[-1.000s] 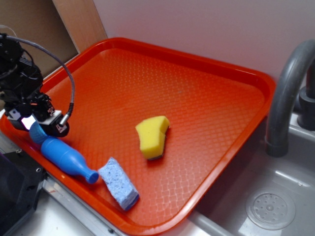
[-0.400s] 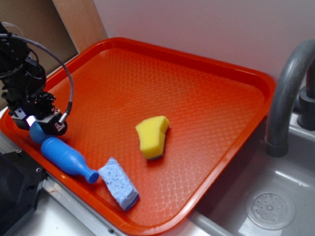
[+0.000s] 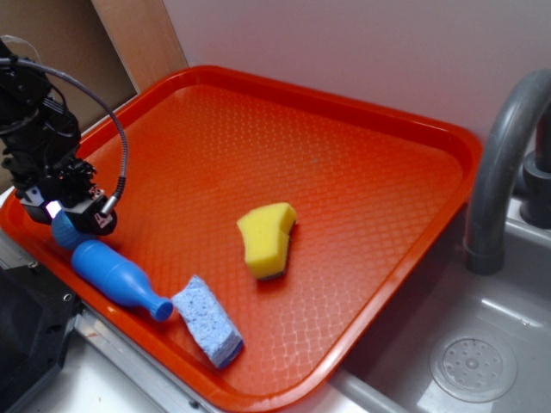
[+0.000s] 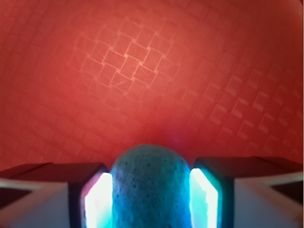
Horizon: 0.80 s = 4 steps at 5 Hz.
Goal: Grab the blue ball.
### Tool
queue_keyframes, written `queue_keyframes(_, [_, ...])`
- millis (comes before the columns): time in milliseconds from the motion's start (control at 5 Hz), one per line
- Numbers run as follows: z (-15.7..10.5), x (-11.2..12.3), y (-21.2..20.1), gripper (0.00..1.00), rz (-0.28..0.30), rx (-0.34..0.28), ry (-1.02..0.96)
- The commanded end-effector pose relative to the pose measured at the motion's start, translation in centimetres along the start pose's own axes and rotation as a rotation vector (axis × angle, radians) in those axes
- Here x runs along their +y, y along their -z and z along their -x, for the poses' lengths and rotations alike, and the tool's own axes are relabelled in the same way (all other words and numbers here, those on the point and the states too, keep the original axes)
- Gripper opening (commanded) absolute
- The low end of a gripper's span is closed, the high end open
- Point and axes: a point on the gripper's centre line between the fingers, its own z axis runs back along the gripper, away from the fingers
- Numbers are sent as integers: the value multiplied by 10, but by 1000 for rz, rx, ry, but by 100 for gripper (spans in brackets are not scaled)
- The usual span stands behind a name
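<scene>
The blue ball, muted blue and dimpled, sits between my two fingers in the wrist view, and both pads press its sides. In the exterior view the ball peeks out under my gripper at the tray's front left corner, just above the tray surface. My gripper is shut on the ball. The orange tray fills the wrist view behind the ball.
A glossy bright-blue bottle-shaped toy lies just right of my gripper. A light-blue sponge lies near the tray's front edge. A yellow sponge sits mid-tray. A grey faucet and sink are at right.
My gripper has shifted slightly up and left with the ball between its fingers. Nothing else has moved.
</scene>
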Motion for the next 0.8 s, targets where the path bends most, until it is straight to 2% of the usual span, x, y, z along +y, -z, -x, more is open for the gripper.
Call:
queue_keyframes(0, [-30, -9, -100, 0, -83, -103, 71])
queue_keyframes(200, [-37, -14, -150, 0, -117, -96, 75])
queue_keyframes(400, [-39, -22, -200, 0, -109, -138, 111])
queue_keyframes(600, [-37, -27, -211, 0, -128, -161, 140])
